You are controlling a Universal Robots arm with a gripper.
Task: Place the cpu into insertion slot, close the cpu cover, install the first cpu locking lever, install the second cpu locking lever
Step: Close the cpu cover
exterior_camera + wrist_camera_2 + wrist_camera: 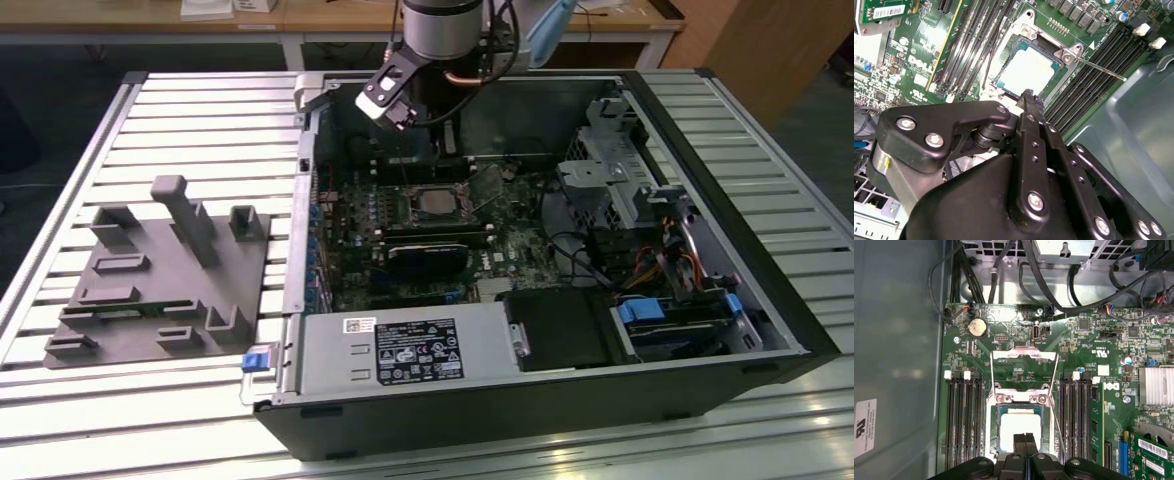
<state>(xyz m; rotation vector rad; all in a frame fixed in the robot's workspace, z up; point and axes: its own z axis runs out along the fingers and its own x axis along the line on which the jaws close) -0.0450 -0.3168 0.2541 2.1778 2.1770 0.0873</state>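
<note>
The cpu (1018, 424) lies flat in the insertion slot (999, 412), its pale metal top facing up, also seen in the second wrist view as the cpu (1029, 70). The cpu cover (1024, 354) is swung open, away from the chip. Thin wire locking levers (1056, 390) stand unlatched beside the socket; one lever (1101, 67) sticks out over the memory slots. My gripper (1025, 440) is shut with nothing in it, its fingertips pressed together just above the chip's near edge, also shown as the gripper (1029, 95). In the exterior view the gripper (438, 135) hangs inside the case above the cpu (437, 200).
Long memory slots (961, 420) flank the socket on both sides. A black card (430, 250), a power supply (400, 350) and a drive cage (607, 190) with cables fill the open case. A grey fixture (154, 270) sits on the slatted table at the exterior view's left.
</note>
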